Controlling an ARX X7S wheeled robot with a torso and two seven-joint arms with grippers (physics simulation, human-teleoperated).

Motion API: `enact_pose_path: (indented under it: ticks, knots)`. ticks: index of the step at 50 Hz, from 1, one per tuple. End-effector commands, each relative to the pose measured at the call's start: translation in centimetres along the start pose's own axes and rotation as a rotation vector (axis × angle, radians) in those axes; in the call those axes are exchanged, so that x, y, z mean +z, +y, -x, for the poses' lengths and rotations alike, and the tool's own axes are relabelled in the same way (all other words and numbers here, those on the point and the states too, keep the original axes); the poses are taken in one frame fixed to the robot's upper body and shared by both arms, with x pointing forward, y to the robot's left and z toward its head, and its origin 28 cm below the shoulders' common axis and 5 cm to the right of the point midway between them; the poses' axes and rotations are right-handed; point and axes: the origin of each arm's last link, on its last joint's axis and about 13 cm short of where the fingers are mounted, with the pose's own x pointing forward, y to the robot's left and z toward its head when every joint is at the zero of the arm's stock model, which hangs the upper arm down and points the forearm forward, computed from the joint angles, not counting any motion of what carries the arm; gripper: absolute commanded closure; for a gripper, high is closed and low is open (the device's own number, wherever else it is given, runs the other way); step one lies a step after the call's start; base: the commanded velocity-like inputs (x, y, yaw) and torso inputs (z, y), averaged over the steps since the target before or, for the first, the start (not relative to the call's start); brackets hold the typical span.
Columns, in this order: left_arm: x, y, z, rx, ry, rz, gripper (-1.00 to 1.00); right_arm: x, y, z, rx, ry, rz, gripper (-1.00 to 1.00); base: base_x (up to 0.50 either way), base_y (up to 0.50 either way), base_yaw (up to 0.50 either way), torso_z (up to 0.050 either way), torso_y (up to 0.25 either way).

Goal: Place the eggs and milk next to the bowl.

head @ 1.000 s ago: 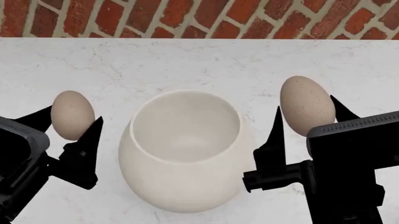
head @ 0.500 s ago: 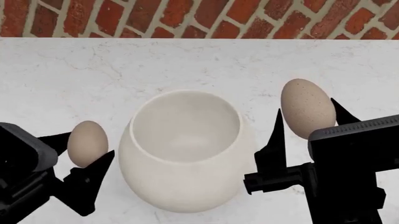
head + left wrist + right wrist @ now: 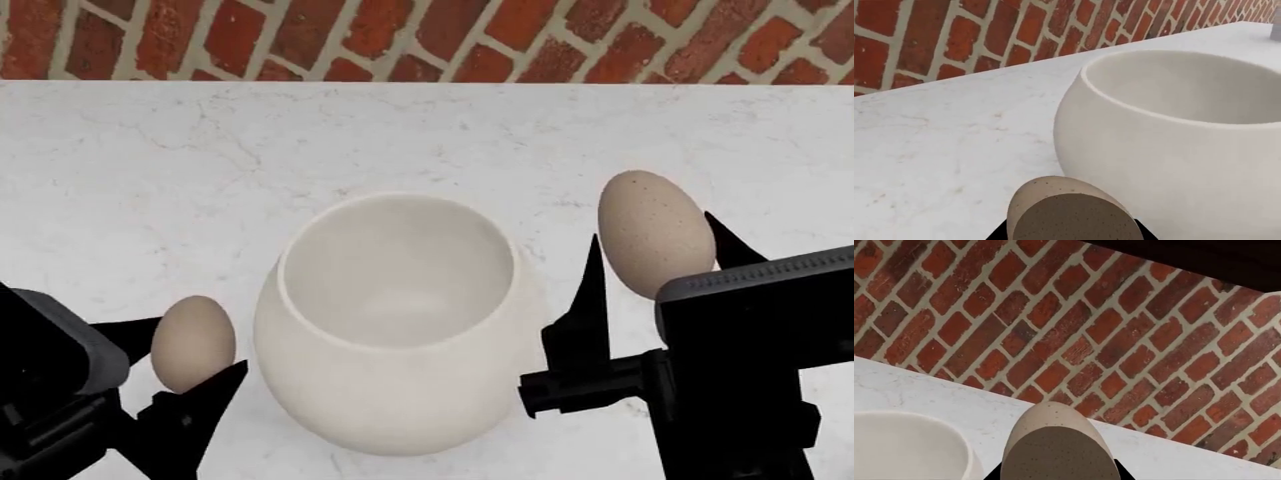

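Eggs sit one in each end effector, on either side of the bowl [image 3: 398,320], which stands on the white marbled surface [image 3: 160,160] well in from the far edge, where a brick wall [image 3: 427,40] rises. The left end effector [image 3: 174,365] is closed on the left egg [image 3: 194,342], its black fingers pinching the egg's sides; this egg hangs low, just beside the bowl's left wall, below the rim. In the left wrist view the same egg [image 3: 1071,212] fills the near foreground with the bowl's belly [image 3: 1174,150] close alongside; I cannot tell whether it touches the surface. The right end effector [image 3: 654,270] is closed on the right egg [image 3: 654,233], which stands upright between its finger tips, higher than the bowl's rim and off the bowl's right side, apart from it. In the right wrist view that egg [image 3: 1054,445] shows against the wall, with the bowl's rim [image 3: 914,440] below and beside it.
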Motion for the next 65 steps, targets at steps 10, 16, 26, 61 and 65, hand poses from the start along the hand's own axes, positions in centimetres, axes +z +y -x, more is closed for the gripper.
enact_pose_path:
  ticks: [10,16,26,61,65]
  knots:
    - [-0.7,-0.5,-0.3,-0.053,0.004,0.036,1.0,0.1,-0.3,0.1,-0.009,-0.021,0.005,1.0,0.0,0.0,0.0,0.0,0.001]
    - [-1.3,-0.6,-0.4,-0.06,0.018,0.038,1.0,0.0,-0.3,0.1,-0.011,-0.02,0.006,1.0,0.0,0.0,0.0,0.0,0.0]
    - [-1.9,-0.7,-0.7,-0.07,0.036,0.041,1.0,0.1,-0.3,0.1,-0.014,-0.019,0.005,1.0,0.0,0.0,0.0,0.001,0.0]
    - [-3.8,-0.7,-1.0,-0.074,0.067,0.072,1.0,0.1,-0.2,-0.2,-0.009,-0.017,0.009,1.0,0.0,0.0,0.0,0.0,0.0]
    - [-3.9,-0.8,-1.2,-0.078,0.07,0.075,1.0,0.1,-0.2,-0.2,-0.011,-0.017,0.009,1.0,0.0,0.0,0.0,0.0,0.003]
